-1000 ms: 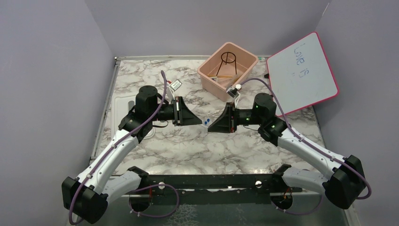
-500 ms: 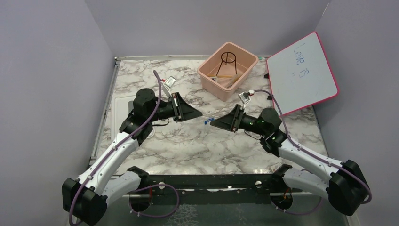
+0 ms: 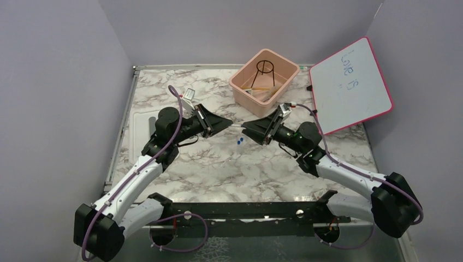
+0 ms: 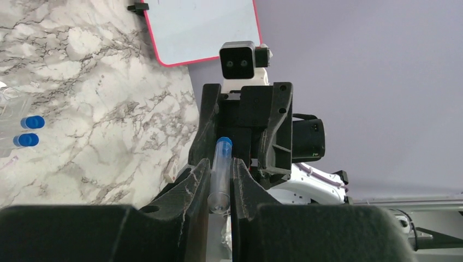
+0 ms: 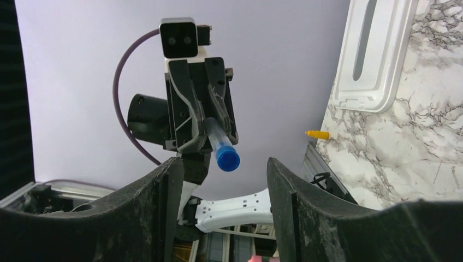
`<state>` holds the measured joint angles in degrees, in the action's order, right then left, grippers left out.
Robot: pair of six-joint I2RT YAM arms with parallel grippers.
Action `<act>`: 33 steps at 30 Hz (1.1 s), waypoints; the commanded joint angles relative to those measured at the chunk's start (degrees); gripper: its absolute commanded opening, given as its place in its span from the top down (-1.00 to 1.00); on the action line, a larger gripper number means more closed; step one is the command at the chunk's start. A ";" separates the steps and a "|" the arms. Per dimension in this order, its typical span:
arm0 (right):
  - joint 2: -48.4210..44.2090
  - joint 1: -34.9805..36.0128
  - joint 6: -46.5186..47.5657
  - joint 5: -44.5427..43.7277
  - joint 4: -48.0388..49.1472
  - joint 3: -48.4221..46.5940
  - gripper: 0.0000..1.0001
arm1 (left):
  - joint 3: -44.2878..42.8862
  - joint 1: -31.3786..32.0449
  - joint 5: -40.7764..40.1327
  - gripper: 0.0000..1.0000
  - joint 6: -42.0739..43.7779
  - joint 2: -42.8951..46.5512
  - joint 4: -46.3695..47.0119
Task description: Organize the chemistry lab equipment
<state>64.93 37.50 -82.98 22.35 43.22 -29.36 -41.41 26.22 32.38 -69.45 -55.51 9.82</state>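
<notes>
Holding a clear blue-capped tube (image 4: pixel 220 174) in the air between both arms.
Left gripper (image 3: pixel 229 123) pinching it; two tiny blue-tipped pieces (image 3: pixel 240 141) lying on the table (image 3: pixel 218 164) below; right gripper (image 3: pixel 247 130) spread wide just before the cap (image 5: pixel 227 159), maybe around it.

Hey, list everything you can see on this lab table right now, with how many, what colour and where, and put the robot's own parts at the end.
table: 1, grey-white marble, fills the workspace
bin: 1, pink, far centre of the table
wire tripod: 1, black, upright in the bin
tan pieces: count unclear, in the bin
whiteboard: 1, white with pink frame, far right
lid: 1, white, table's left side, partly under the left arm
yellow piece: 1, small, at the table's edge near the lid
loose tubes: 2, clear with blue caps, side by side on the table
held tube: 1, clear with blue cap, above the table's centre
left gripper: 1, black, shut on the held tube
right gripper: 1, black, open around the cap end
</notes>
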 commanded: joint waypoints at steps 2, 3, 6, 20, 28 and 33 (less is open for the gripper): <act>3.23 -0.04 -4.58 -1.62 2.66 -3.52 -0.15 | 1.14 -0.11 -2.60 0.79 -2.77 1.07 4.34; 3.78 -0.04 -5.12 -1.65 3.21 -3.59 -0.09 | 1.23 -0.11 -2.66 0.79 -2.84 1.15 4.41; 4.81 -0.05 -7.11 -2.12 4.33 -3.47 0.10 | 2.01 -0.11 -2.94 0.79 -3.70 1.63 4.88; 3.72 0.01 -4.71 -4.17 2.41 -2.75 0.82 | 3.57 -0.20 -6.62 0.06 -0.43 4.73 0.75; -0.52 -0.74 20.40 -7.43 -33.96 -13.74 0.84 | -3.75 -0.88 -24.31 -0.59 20.68 6.45 -20.24; 2.63 -0.80 39.61 -16.16 -60.95 -27.74 0.84 | -8.74 -1.08 -38.65 -0.61 34.42 5.41 -28.66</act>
<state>66.00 37.01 -63.02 14.92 8.51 -47.35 -45.87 25.54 9.08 -50.24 -50.26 -9.91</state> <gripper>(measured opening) 0.184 0.803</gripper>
